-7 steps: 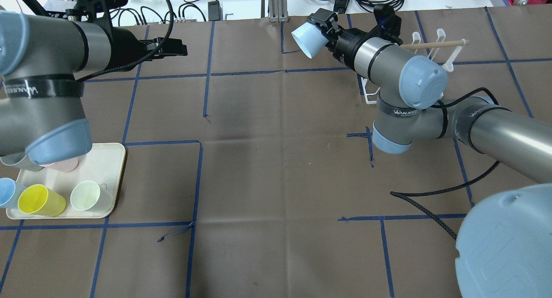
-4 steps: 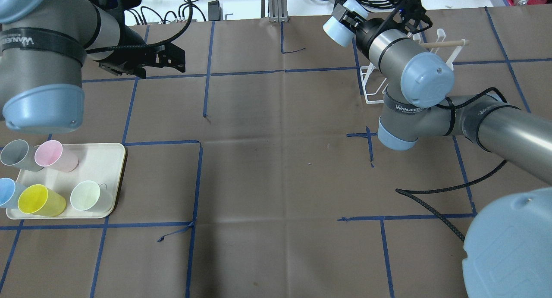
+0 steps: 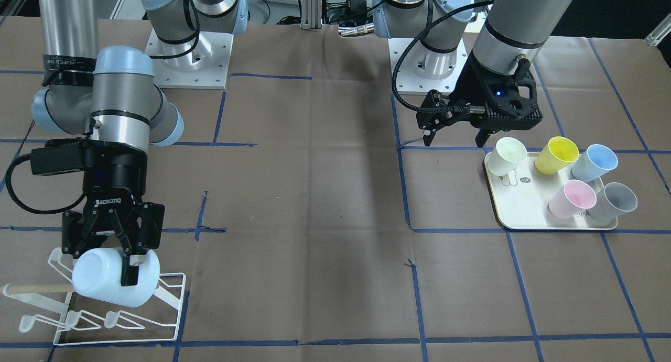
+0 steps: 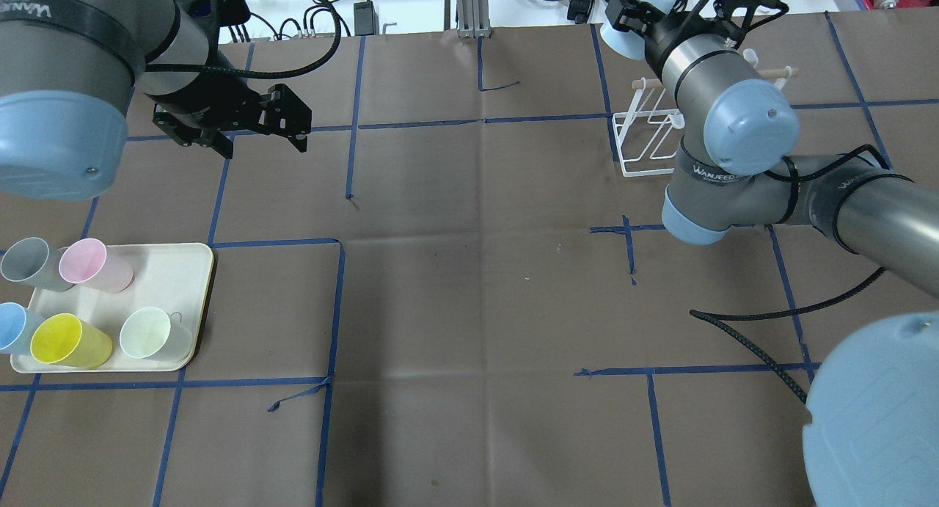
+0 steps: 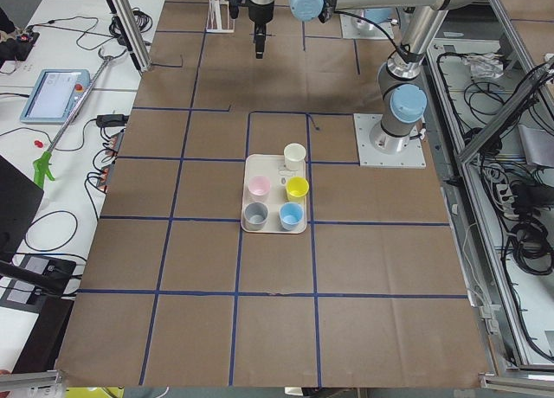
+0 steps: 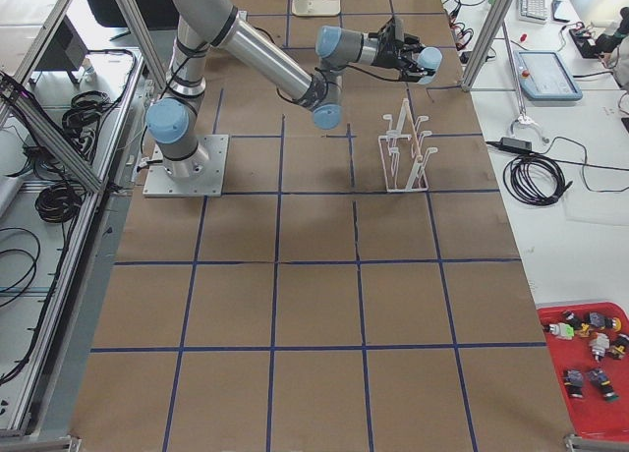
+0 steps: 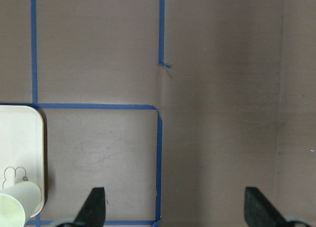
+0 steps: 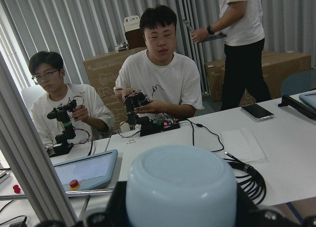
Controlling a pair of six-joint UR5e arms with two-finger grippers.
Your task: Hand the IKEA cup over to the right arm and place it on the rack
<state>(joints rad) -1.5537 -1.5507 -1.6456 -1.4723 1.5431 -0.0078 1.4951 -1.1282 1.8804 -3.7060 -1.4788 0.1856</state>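
Observation:
My right gripper is shut on a pale blue cup and holds it on its side, high above the low white wire rack with its wooden dowel. In the overhead view the cup sits at the rack's far end. The right wrist view shows the cup's bottom filling the lower frame. My left gripper is open and empty above the table beside the tray. It also shows in the left wrist view and in the overhead view.
A cream tray holds several upright cups: pale green, yellow, blue, pink and grey. A black cable hangs from the right arm. Operators sit beyond the far edge.
My right gripper has swung the cup to the right and farther away, to the rack's far end. My left gripper has drawn back toward the robot, still open.

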